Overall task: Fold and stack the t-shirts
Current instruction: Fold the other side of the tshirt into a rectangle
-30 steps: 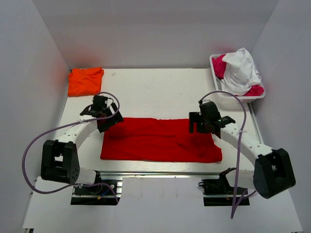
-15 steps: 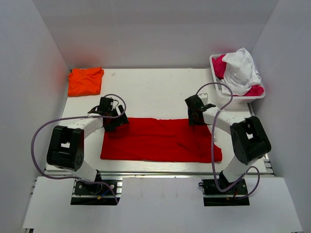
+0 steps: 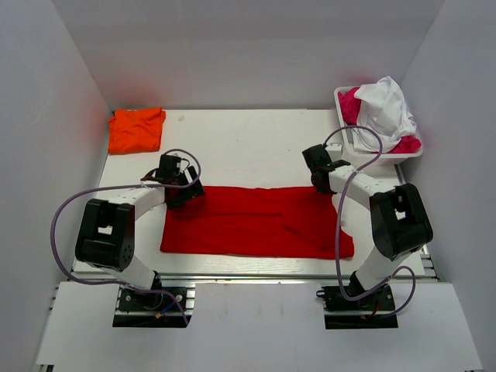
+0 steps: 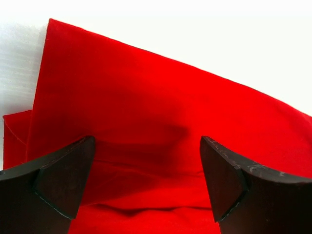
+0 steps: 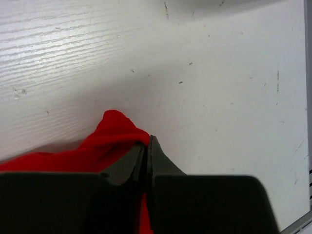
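The white worktop (image 3: 248, 147) carries everything. The red t-shirt (image 3: 256, 223) is the biggest thing on it. It lies flat as a wide band along the near edge, running from in front of the left arm to in front of the right arm. In the left wrist view a lower layer of the same cloth shows at its left side, under the top layer.

A white basket (image 3: 342, 111) stands at the far right corner, heaped with a white garment (image 3: 384, 108) and some pink cloth (image 3: 350, 105). The orange t-shirt (image 3: 136, 129) sits folded into a small block at the far left corner, well apart from the red one.

The left pincer (image 4: 146, 161) is low over the far left corner of the red t-shirt. Its fingers (image 4: 63, 175) are spread wide, with cloth lying slightly bunched between them and not gripped.

The right pincer (image 5: 146, 142) is at the far right corner of the red t-shirt. Its fingers are pressed together, pinching a small raised fold of the red cloth, with bare worktop just beyond the tips.
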